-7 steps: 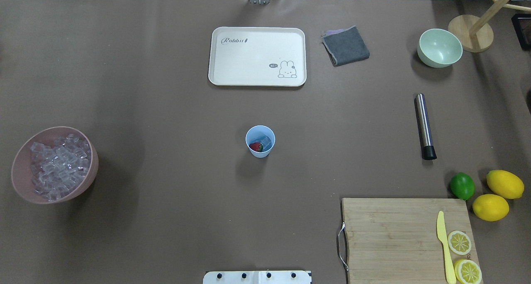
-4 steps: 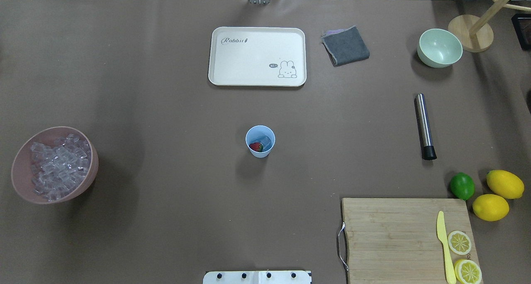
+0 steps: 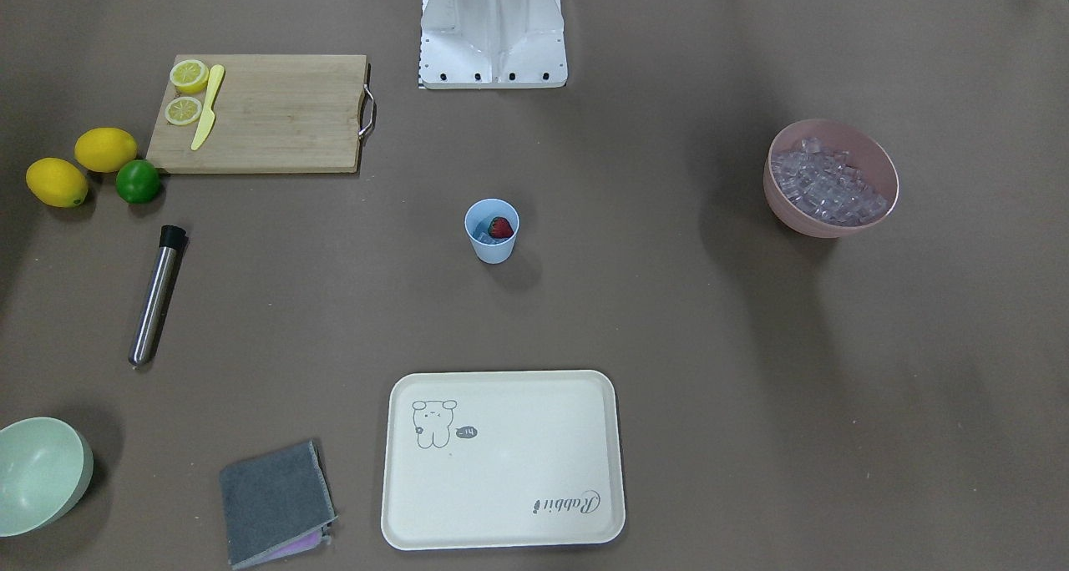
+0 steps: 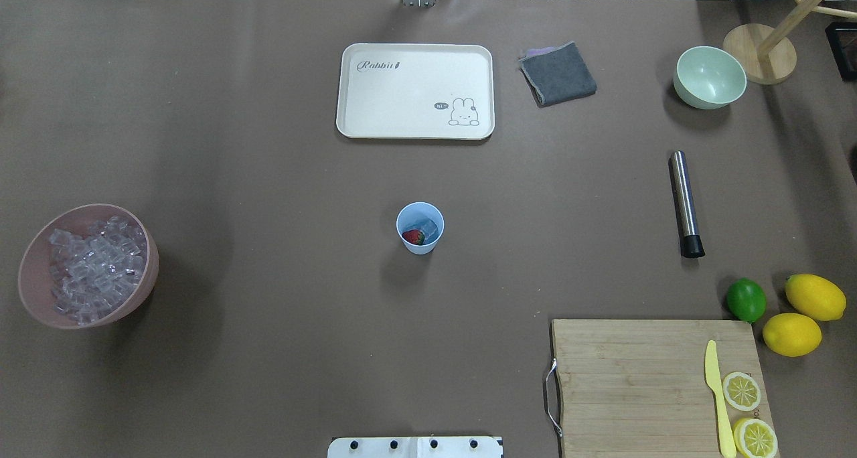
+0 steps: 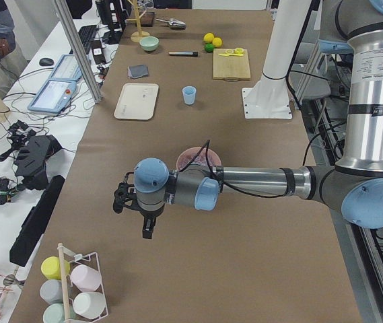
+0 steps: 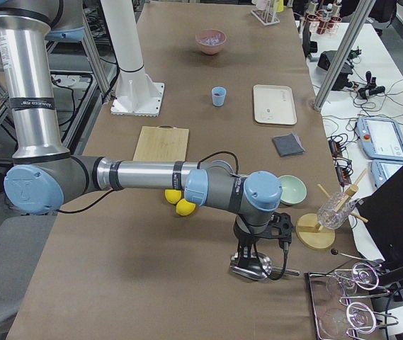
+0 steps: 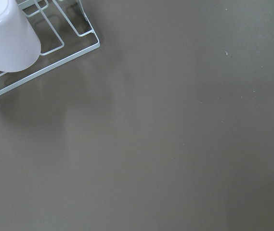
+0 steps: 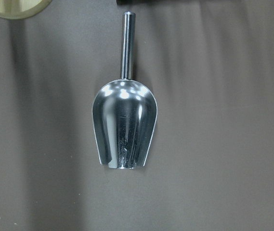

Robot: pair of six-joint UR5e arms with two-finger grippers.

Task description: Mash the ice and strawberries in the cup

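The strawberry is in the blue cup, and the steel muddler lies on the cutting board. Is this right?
No. The strawberry is in the cup, but the muddler lies on the table, off the board, as the overhead view shows.

Overhead, front views face each other, sharing cup (image 4: pixel 419 211); side views distant; wrist cameras close, downward.
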